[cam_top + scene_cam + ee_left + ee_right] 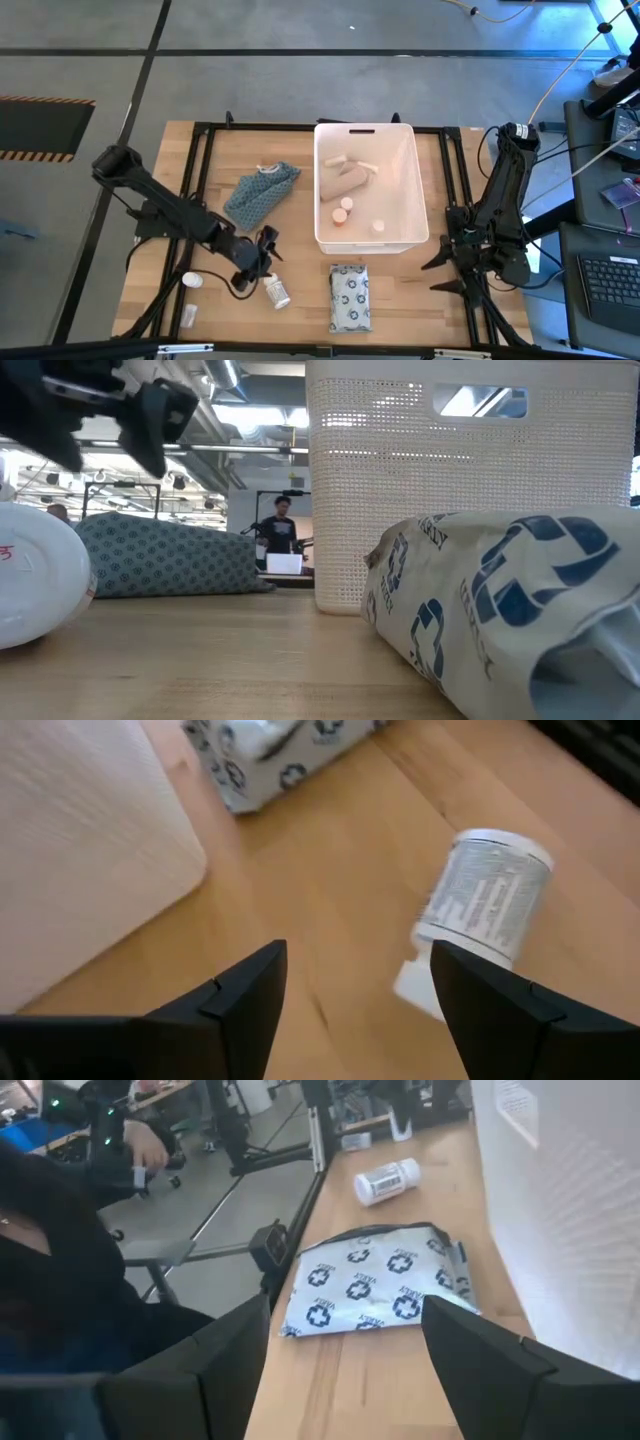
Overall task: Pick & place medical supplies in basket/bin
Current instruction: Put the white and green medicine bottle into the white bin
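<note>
Part done: some supplies in the bin, several left on the table.

Bin sits mid-table toward the far side and holds a beige roll, a red-capped bottle, another bottle and a small white item; exact count hard to tell. Left out: white bottle lying near edge, left of centre; soft pack flat just near of the bin; small white bottle and a tube at near left; blue-grey cloth left of the bin. Left gripper hangs just over the white bottle, fingers apart, nothing held; likely the next pick. Right gripper waits at near right of the bin, fingers spread, empty.
</note>
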Available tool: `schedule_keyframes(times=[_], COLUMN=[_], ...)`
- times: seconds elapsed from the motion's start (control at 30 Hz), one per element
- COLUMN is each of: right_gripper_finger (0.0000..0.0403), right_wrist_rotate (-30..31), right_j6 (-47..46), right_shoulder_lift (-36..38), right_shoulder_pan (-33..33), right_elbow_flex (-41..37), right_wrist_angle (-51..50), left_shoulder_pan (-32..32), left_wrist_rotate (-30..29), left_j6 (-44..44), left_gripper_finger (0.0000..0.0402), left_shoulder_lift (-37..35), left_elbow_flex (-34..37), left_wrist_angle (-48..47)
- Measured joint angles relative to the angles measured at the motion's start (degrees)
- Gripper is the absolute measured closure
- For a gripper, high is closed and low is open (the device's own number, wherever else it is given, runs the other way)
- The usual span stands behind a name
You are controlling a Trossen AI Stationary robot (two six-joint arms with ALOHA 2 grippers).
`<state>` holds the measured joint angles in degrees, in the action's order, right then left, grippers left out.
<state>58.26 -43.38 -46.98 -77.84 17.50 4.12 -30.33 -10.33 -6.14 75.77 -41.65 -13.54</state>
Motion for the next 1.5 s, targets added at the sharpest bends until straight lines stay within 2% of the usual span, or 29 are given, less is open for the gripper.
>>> schedule_keyframes(times=[0.3, 0.53, 0.9, 1.03, 1.2, 1.37, 1.5], right_gripper_finger=[0.0139, 0.0139, 0.0139, 0.0139, 0.0139, 0.0139, 0.0139], right_wrist_rotate=[2.32, 4.51, 8.09, 8.31, 8.36, 11.0, 11.15], right_j6=[-0.27, -1.33, -1.35, -1.28, -1.32, -1.13, -1.31], right_shoulder_lift=[0.0, 0.0, 0.0, 0.0, 0.0, 0.0, 0.0], right_shoulder_pan=[0.0, -0.02, 0.0, 0.0, 0.02, 0.04, 0.04], right_elbow_flex=[0.0, 0.0, 0.0, 0.0, 0.0, 0.0, 0.0], right_wrist_angle=[0.31, 0.35, 0.35, 0.35, 0.35, 0.33, 0.34], left_shoulder_pan=[-4.88, -7.2, -7.21, -7.02, -6.64, -6.27, -6.21], left_wrist_rotate=[2.1, 2.1, 4.65, 5.76, 5.54, 4.47, 4.62], left_j6=[3.83, 1.99, -3.15, -3.26, -4.17, -3.04, -2.26], left_gripper_finger=[0.016, 0.016, 0.016, 0.016, 0.016, 0.016, 0.016], left_shoulder_lift=[2.65, 4.14, 4.86, 4.12, 0.06, -4.09, -3.67], left_elbow_flex=[0.0, 0.0, 0.04, 4.29, 11.65, 16.78, 20.75], left_wrist_angle=[3.76, 6.32, 5.96, 10.65, 22.71, 26.77, 34.66])
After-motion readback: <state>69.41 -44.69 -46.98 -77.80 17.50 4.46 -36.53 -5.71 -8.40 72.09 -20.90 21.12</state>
